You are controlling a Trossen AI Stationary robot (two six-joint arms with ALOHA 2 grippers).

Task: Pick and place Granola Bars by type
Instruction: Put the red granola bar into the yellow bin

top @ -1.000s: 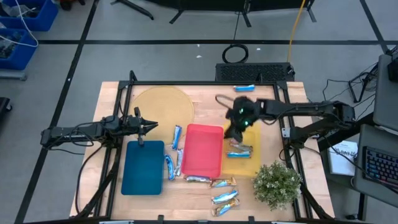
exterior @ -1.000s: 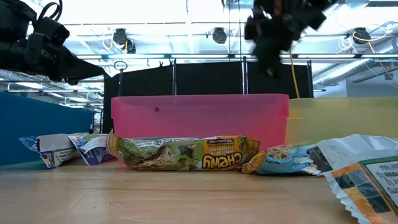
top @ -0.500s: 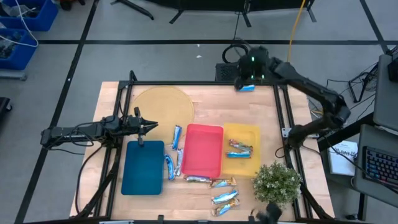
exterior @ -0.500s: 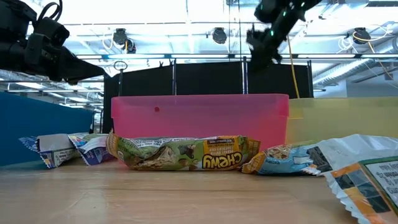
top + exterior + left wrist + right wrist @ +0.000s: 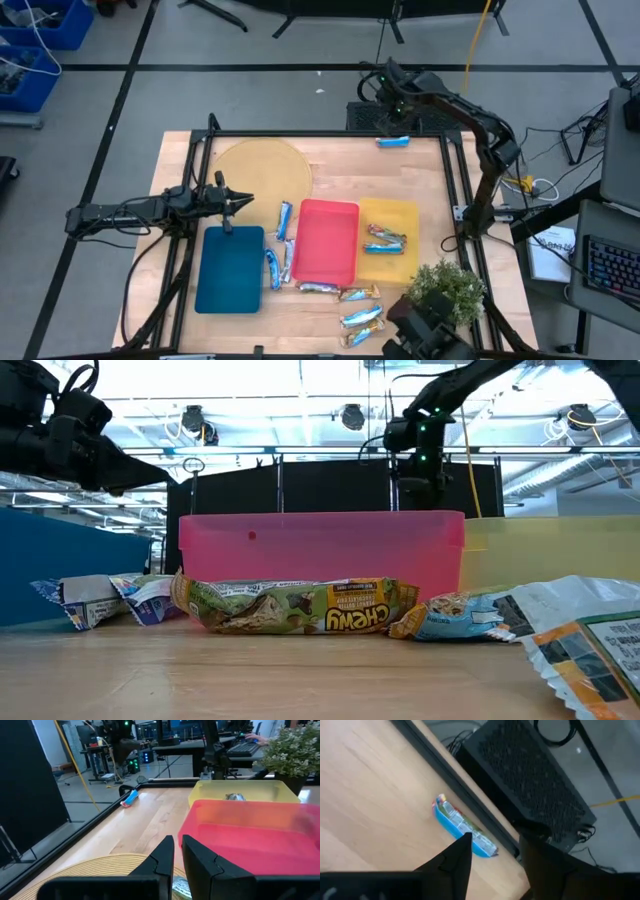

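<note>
Right gripper hangs past the far edge of the worktop, above a black perforated box on the floor, its 2 fingers parted with nothing between them. Just inside that far edge, near the far right corner, lies 1 light blue granola bar, alone on bare wood beside the black frame rail.

Left gripper hovers near the left side of the worktop, just beyond the far end of the blue tray, its fingers close together with only a narrow gap and holding nothing.

3 rectangular trays sit side by side toward the near edge: the blue one, a red tray that holds nothing, and a yellow tray holding 2 bars. A round yellow mat lies by the far left corner.

Between the blue and red trays lie 3 bars, mostly blue and silver. Along the near edge, in front of the red and yellow trays, lie 4 more; in the low view one is a green and orange Chewy bar. That makes 10 bars.

1 potted plant stands at the near right corner.
</note>
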